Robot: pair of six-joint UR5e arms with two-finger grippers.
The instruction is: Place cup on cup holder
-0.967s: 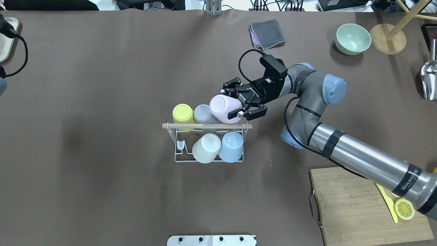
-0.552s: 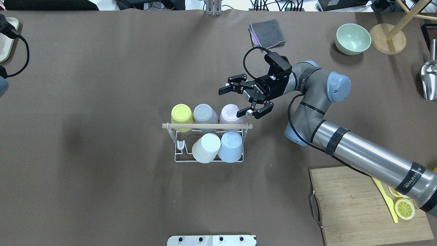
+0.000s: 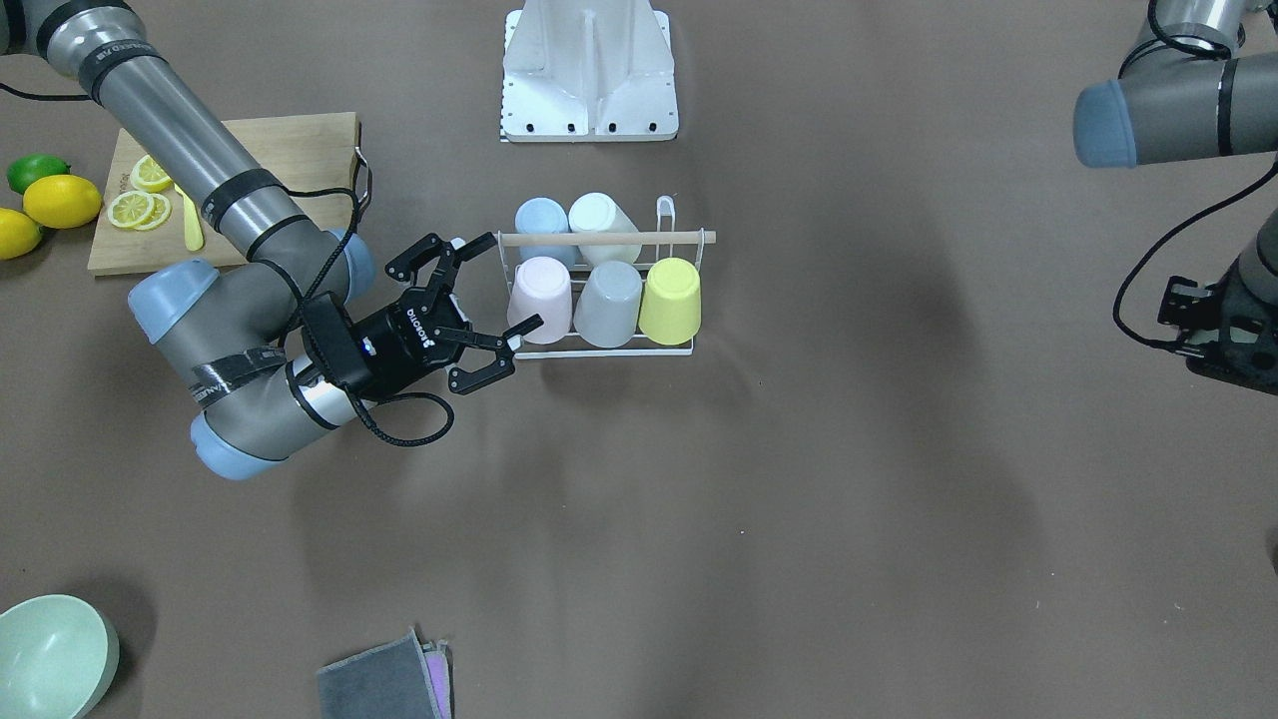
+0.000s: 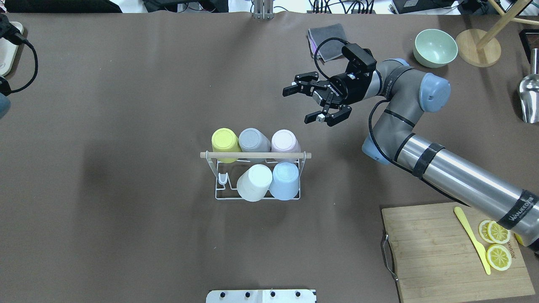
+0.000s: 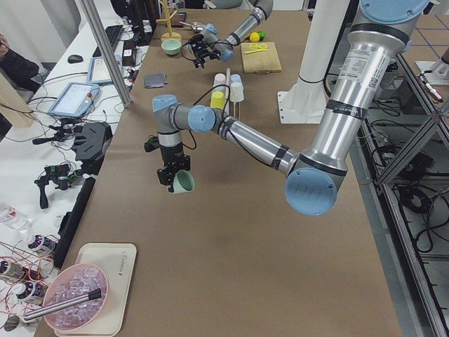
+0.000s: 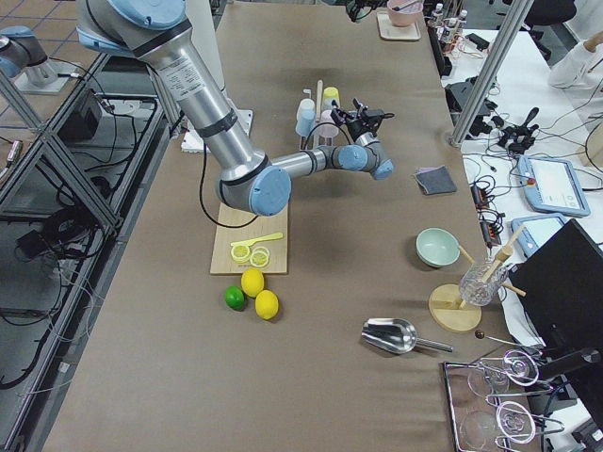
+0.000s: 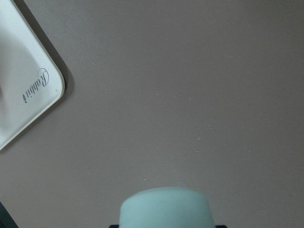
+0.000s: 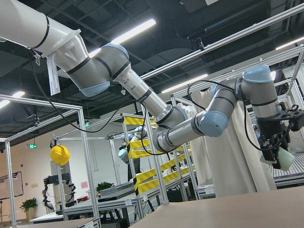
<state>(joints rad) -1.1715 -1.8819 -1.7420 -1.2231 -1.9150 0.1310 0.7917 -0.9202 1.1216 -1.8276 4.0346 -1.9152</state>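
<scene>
The white wire cup holder (image 4: 219, 194) with its wooden rod (image 4: 255, 155) stands mid-table and also shows in the front view (image 3: 609, 351). It carries upside-down yellow (image 4: 224, 140), grey (image 4: 252, 139) and pink (image 4: 284, 140) cups in the far row, and white (image 4: 255, 181) and blue (image 4: 285, 179) cups in the near row. One near-row peg (image 4: 223, 179) is bare. My right gripper (image 4: 298, 106) is open and empty, up and to the right of the pink cup. My left gripper (image 5: 172, 175) is shut on a pale green cup (image 5: 184, 182), above the table near its left end.
A cutting board (image 4: 438, 252) with lemon slices and a yellow knife lies at the near right. A green bowl (image 4: 435, 47), a folded grey cloth (image 4: 329, 41), a wooden stand (image 4: 478, 52) and a metal scoop (image 4: 529, 97) sit at the far right. A white tray (image 7: 19, 85) lies under the left wrist.
My right gripper let go of the pink cup, which now sits on the holder's far row. The gripper opened and drew back up and to the right, away from the holder.
</scene>
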